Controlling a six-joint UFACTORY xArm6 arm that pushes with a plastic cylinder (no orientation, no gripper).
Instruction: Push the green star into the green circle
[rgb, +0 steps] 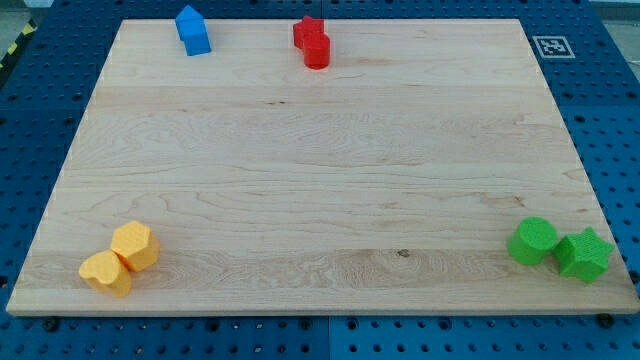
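Note:
The green star (584, 254) lies at the view's bottom right corner of the wooden board (320, 170), close to the board's right edge. The green circle (532, 241) sits just to its left, touching it or nearly so. My tip and the rod do not show anywhere in the view.
A blue block (193, 30) sits at the top left. Two red blocks (312, 42) are pressed together at the top middle. Two yellow blocks (122, 259) touch each other at the bottom left. A fiducial marker (551, 45) lies beyond the top right corner.

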